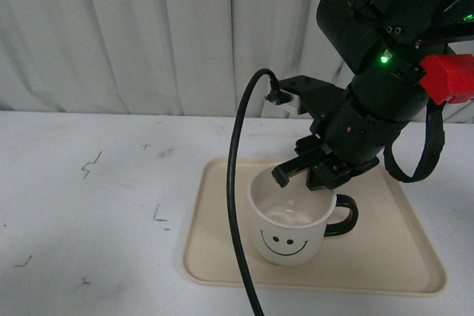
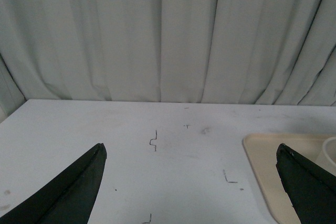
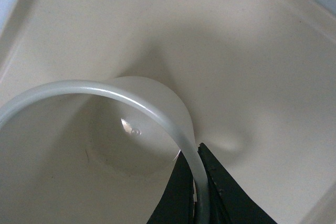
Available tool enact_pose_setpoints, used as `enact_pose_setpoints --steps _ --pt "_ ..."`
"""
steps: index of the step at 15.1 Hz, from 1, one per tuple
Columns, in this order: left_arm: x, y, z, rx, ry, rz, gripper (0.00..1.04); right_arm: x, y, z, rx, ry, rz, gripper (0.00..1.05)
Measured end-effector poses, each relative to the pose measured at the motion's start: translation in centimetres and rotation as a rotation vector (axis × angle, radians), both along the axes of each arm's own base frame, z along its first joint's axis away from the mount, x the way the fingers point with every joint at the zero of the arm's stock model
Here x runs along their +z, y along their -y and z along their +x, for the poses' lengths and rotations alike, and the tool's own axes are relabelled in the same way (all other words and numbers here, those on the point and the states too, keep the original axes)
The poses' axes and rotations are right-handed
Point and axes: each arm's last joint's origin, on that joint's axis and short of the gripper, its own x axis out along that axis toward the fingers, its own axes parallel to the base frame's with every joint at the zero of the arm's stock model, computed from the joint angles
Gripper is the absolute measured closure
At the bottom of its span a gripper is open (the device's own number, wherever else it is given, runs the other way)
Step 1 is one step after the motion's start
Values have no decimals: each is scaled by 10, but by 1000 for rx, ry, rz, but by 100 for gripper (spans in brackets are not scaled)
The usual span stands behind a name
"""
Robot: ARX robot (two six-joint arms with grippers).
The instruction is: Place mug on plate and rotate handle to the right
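A: Mug (image 1: 289, 223): pos. on plate (image 1: 400, 257), handle (image 1: 346, 216) pointed right?
B: Confirmed. Right gripper (image 1: 302, 173): clamped on mug. Left gripper (image 2: 190, 150): spread, empty. Release to be done slowly, lifted straight up w/o twist.

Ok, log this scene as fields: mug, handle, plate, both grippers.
mug: upright on the plate, smiley face toward the front camera
handle: points right in the front view
plate: flat on the white table
right gripper: shut on the mug at its rim
left gripper: open, empty, above the table beside the plate
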Motion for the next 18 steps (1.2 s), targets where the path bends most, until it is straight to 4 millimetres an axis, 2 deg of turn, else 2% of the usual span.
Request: enact_pose_setpoints --steps 4,6,7,8,10,14,15,16,18 --pt "0 0 0 0 0 0 7 15 12 -10 24 8 12 102" --pt "0 0 0 0 0 0 7 18 40 -12 120 5 -11 102" --pt "0 0 0 0 0 0 7 18 47 -10 140 13 -11 102" --pt "0 0 0 0 0 0 7 16 55 -6 131 19 0 102" --pt "0 0 0 0 0 0 7 -4 57 5 138 1 -6 102" --pt "0 0 0 0 0 0 7 -7 63 20 143 12 -20 102" --pt "0 0 0 0 0 0 7 -6 62 21 144 21 -28 96" --pt "0 0 0 0 0 0 7 -5 62 23 143 39 -32 83" --pt "0 0 0 0 0 0 7 -5 62 23 142 39 -32 76"
